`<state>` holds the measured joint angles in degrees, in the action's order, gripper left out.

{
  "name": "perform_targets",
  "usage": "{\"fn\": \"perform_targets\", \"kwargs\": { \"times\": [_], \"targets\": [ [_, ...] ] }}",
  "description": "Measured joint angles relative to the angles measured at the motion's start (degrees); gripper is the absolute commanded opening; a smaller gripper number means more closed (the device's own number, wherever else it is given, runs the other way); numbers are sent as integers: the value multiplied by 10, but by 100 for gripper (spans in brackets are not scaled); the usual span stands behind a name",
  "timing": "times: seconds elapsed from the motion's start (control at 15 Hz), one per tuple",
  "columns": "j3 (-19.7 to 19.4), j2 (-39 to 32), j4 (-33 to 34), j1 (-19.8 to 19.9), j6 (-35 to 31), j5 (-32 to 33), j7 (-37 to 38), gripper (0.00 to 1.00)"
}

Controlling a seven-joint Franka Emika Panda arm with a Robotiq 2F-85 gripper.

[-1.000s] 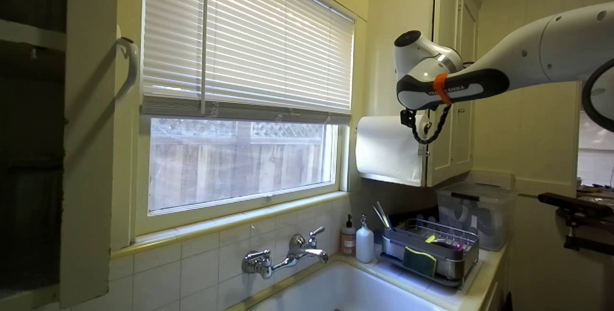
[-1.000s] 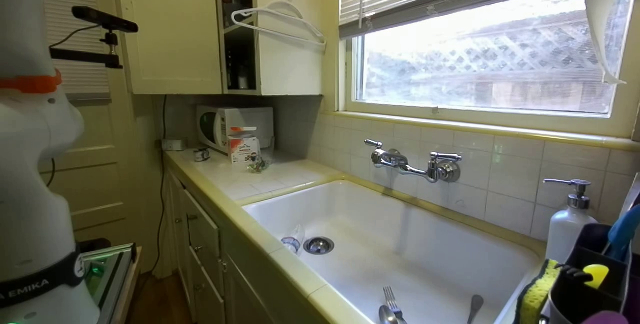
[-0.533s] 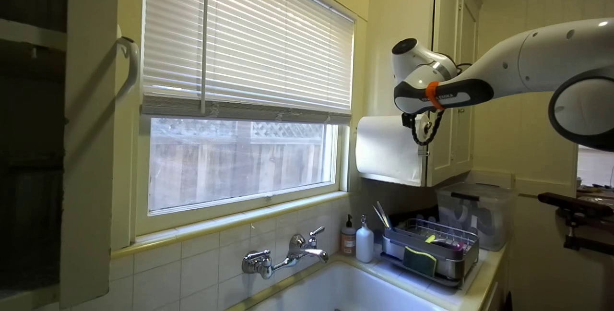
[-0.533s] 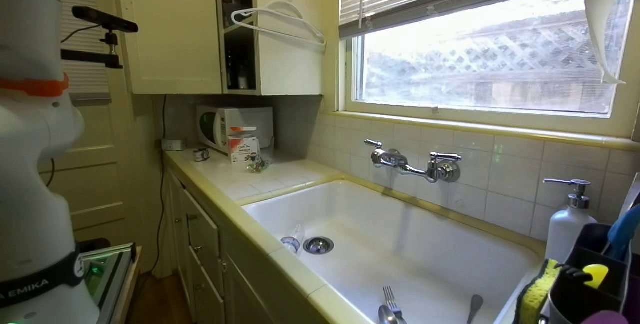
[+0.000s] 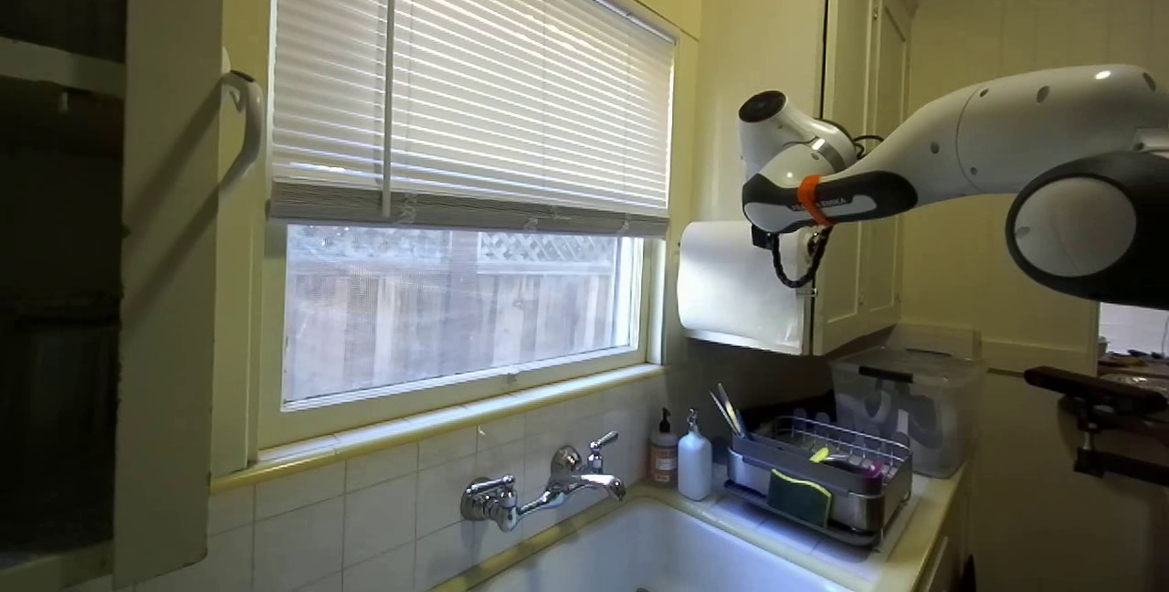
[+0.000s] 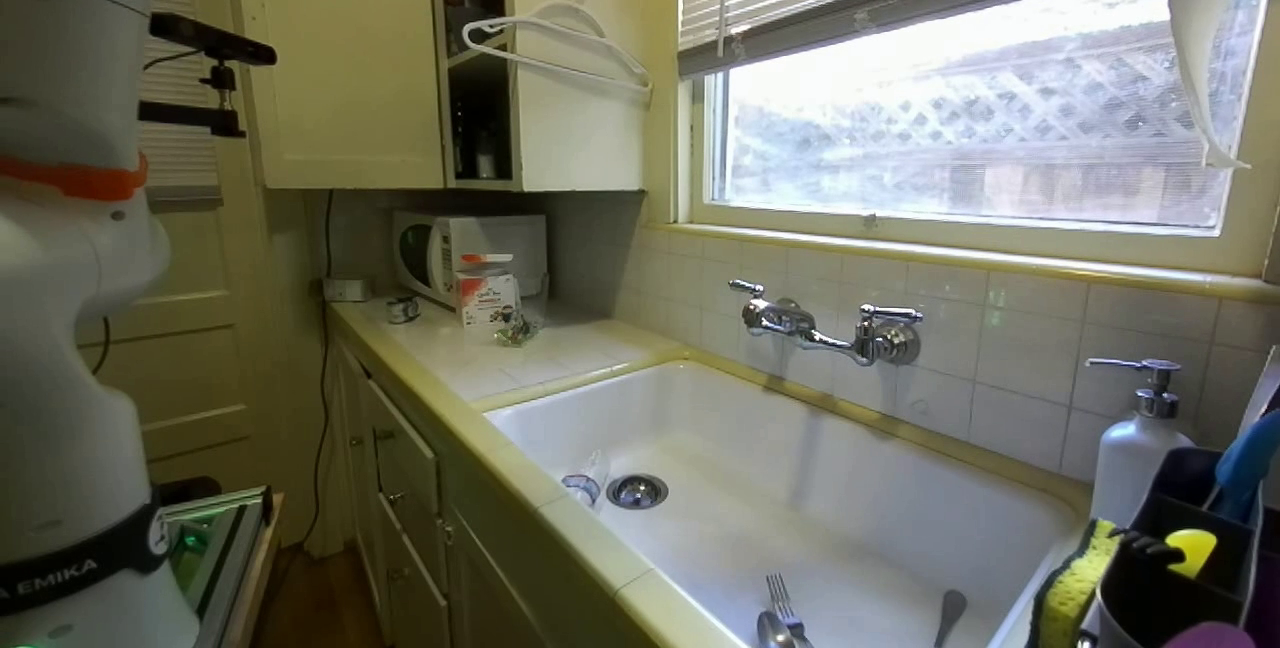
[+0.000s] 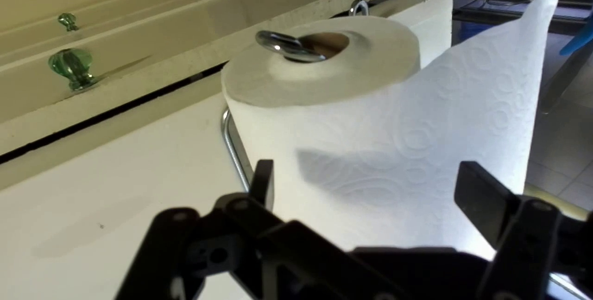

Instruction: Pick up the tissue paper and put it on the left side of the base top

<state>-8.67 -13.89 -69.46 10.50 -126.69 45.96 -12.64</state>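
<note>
The tissue paper is a thick white roll [image 7: 324, 128] on a wire holder fixed to the cabinet side. Its loose sheet [image 7: 505, 82] sticks out to the right in the wrist view. In an exterior view the roll [image 5: 735, 290] sits below the cabinet's upper part; elsewhere only a hanging sheet [image 6: 1200, 48] shows. My gripper [image 7: 368, 175] stands open in front of the roll, fingers spread wide, nothing gripped; whether they touch the paper I cannot tell. Both exterior views leave the gripper unseen. The tiled counter [image 6: 570, 353], apparently the base top, lies left of the sink.
Cabinet doors with green glass knobs [image 7: 70, 65] adjoin the roll. Below are a dish rack [image 5: 753, 467], a white soap bottle [image 5: 694, 469] and the wall faucet [image 5: 584, 482]. A microwave [image 6: 510, 233] and a small box [image 6: 487, 298] occupy the counter's far end. Cutlery lies in the sink [image 6: 900, 498].
The arm has come down and shifted a little left across the roll in an exterior view. The black cable loop moved right and lower. The roll looks unmoved.
</note>
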Motion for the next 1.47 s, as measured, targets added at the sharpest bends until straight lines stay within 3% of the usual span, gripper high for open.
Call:
{"fn": "perform_targets", "kwargs": {
  "times": [0.67, 1.47],
  "targets": [
    [-25, -112, 169, 9, 3, -15, -14, 100],
    [-29, -164, 263, 12, 63, -22, 2, 100]
  ]
}}
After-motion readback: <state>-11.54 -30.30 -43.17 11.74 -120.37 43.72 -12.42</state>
